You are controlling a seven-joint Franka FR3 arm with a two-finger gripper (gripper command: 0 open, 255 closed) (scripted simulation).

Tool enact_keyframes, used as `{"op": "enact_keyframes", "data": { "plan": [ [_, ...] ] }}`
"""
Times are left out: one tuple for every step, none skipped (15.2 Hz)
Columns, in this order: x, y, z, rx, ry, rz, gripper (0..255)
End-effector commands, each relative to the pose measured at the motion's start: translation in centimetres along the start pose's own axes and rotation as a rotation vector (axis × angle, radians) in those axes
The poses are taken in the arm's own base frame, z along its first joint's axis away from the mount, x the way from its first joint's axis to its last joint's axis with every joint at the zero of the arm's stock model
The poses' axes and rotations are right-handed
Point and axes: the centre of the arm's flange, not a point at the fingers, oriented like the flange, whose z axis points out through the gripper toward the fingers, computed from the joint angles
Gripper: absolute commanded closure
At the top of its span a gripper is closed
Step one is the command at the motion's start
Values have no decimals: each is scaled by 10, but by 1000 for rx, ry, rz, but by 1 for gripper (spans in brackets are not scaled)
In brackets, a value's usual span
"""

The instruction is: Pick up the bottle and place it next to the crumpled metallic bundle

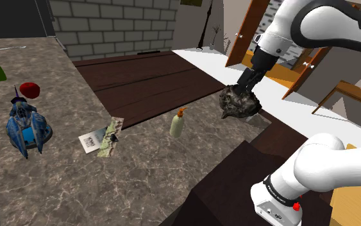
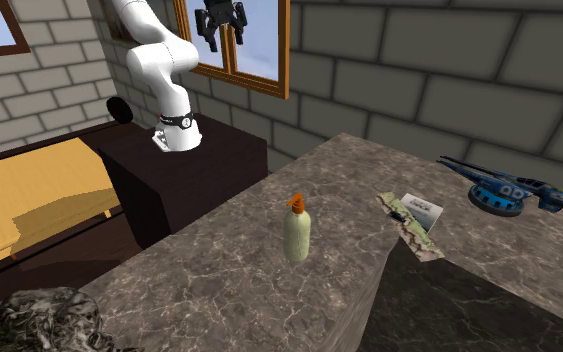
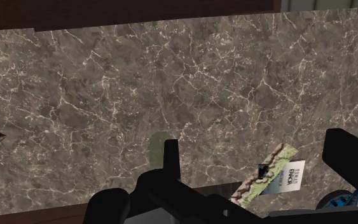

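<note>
Two black fingers (image 3: 170,156) stand well apart with nothing between them but marble and a booklet far below, so we read the gripper (image 2: 223,40) as open and empty. In the second exterior view it hangs in the upper left of the frame, in front of a window (image 2: 259,50), high above the desk (image 2: 219,290).

The bottle (image 2: 297,230) stands upright on that desk at the middle of the frame. It is pale greenish with an orange top, is well apart from the gripper, and touches nothing but the marble. In the wrist view we see it from above as a greenish patch half hidden behind one finger, on that finger's outer side and not in the gap.

In the shoulder view the bottle stands at the middle of the frame, near the desk's edge. The crumpled grey bundle (image 1: 240,101) lies to its right, with the fingers drawn just above it in the picture. In the second exterior view the bundle fills the lower left corner, well apart from the bottle.

A booklet (image 2: 412,215) lies flat on the desk to the right of the bottle. A blue toy ship (image 2: 504,190) rests beyond it at the right edge.
</note>
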Motion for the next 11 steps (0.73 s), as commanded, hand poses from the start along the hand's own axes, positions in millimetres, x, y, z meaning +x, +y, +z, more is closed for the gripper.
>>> {"op": "enact_keyframes", "data": {
  "plan": [
    [0,0,0,0,0,0,0],
    [9,3,9,0,-1,0,0],
    [18,6,19,0,-3,0,0],
    [27,8,28,0,-4,0,0],
    [36,11,38,0,-6,0,0],
    [45,14,47,1,-7,0,0],
    [54,17,57,1,-9,0,0],
    [63,20,66,1,-10,0,0],
    [72,23,76,1,-12,0,0],
    [81,25,85,1,-13,0,0],
    [90,28,95,1,-15,0,0]
  ]
}}
